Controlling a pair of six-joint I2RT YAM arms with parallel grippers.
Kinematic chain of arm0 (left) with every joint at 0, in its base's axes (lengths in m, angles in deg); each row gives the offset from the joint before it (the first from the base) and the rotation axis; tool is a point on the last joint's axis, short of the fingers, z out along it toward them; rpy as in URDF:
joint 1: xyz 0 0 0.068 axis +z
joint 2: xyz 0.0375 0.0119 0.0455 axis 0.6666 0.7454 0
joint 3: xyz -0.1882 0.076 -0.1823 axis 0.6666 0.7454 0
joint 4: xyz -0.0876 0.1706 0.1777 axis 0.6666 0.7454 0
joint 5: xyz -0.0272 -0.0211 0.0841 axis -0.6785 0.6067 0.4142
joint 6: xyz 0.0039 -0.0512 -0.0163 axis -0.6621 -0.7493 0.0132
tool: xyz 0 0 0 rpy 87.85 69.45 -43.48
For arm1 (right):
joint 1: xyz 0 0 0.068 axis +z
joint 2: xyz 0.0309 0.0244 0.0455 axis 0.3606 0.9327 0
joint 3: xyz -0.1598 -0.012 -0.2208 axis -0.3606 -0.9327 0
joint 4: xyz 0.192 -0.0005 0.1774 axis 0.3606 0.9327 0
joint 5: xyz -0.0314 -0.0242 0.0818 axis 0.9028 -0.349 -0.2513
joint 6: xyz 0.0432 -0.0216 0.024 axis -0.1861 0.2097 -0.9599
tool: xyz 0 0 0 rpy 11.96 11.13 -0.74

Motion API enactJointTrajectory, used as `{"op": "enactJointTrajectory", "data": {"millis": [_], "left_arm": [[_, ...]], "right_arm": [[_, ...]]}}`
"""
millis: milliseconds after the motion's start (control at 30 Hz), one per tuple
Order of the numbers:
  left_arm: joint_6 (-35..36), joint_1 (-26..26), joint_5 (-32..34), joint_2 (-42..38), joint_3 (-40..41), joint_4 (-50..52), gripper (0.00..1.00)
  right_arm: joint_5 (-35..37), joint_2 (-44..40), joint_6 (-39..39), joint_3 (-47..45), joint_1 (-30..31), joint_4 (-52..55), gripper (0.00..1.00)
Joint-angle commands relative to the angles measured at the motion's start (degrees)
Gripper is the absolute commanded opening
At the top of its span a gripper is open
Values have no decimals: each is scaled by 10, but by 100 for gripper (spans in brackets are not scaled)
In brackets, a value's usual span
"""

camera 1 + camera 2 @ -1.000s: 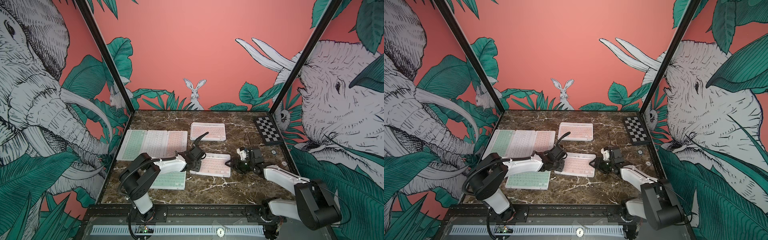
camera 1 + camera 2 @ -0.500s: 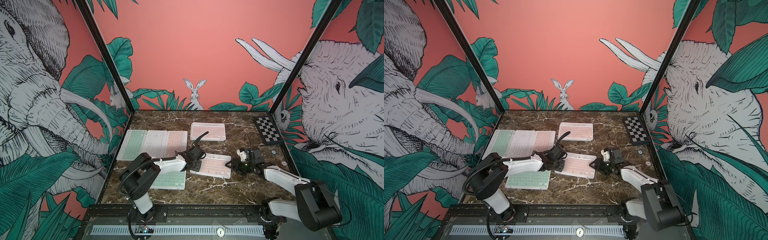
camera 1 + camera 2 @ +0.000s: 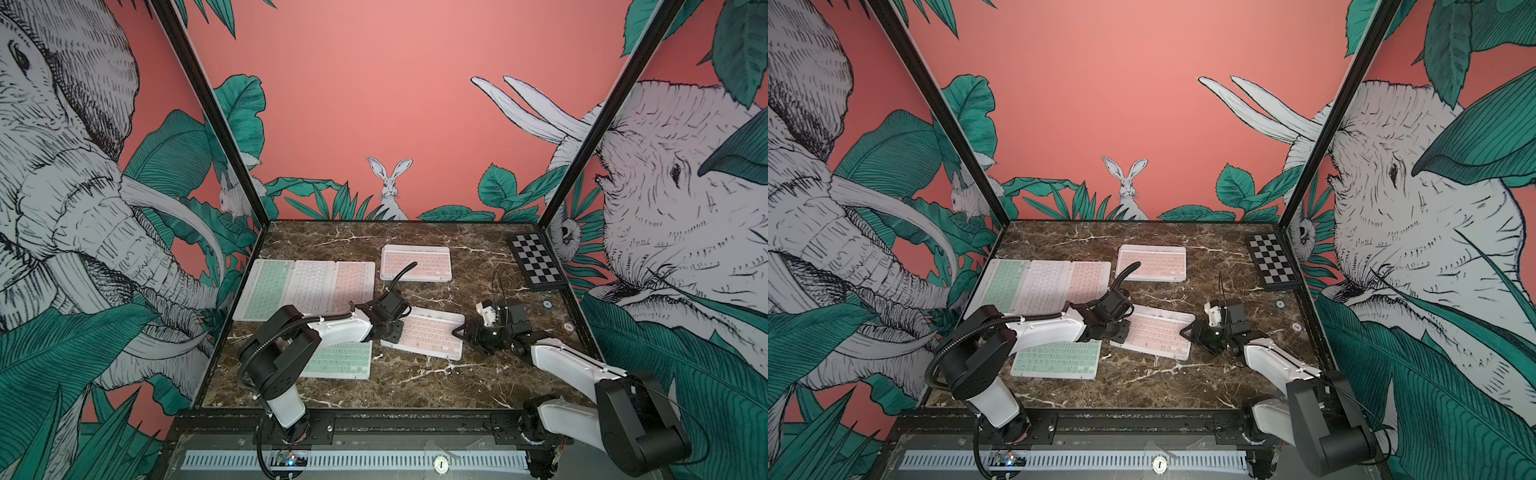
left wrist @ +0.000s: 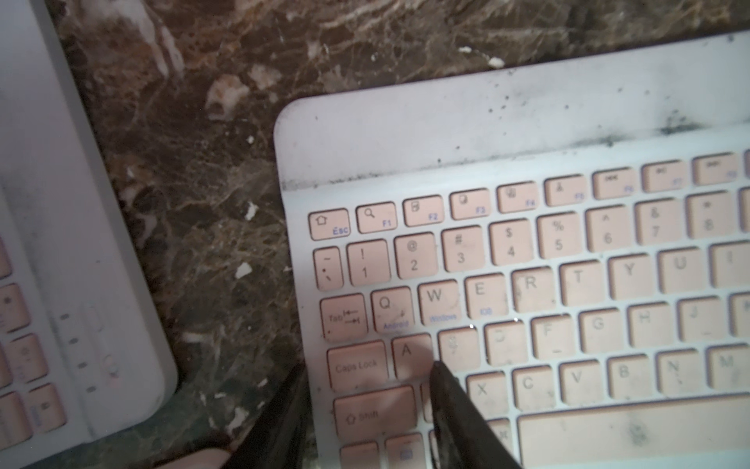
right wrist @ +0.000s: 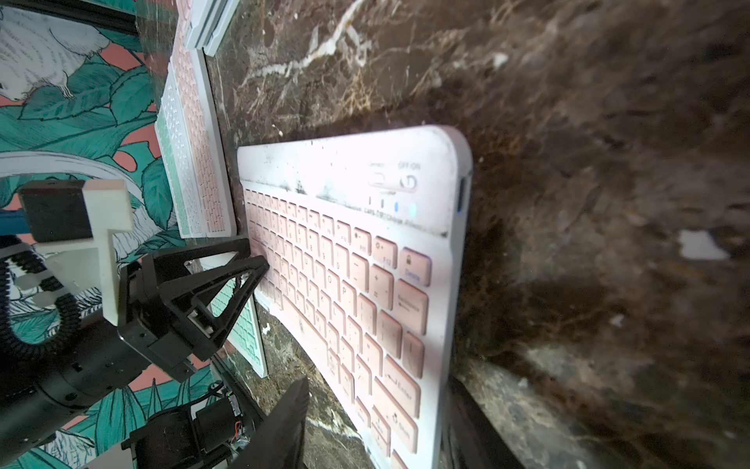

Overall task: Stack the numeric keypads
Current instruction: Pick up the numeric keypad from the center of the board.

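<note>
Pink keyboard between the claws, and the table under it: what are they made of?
Pink keyboard: probably matte plastic; moulded white frame with rounded corners, dark scuffs, printed pink keys. Table: looks like brown marble with white veins, though it may be printed laminate.

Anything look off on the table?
The middle pink keypad lies skewed to the table edges, left claw part open over its end. Black smudges streak its white top bezel. Nothing spilled.
</note>
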Motion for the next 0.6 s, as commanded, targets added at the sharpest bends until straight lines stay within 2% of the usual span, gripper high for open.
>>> {"op": "enactJointTrajectory", "data": {"millis": [0, 567], "left_arm": [[13, -29, -164, 39, 26, -4, 48], [27, -28, -192, 25, 36, -7, 48]], "right_arm": [[-84, -15, -19, 12, 17, -100, 51], [-82, -50, -7, 8, 16, -69, 49]]}}
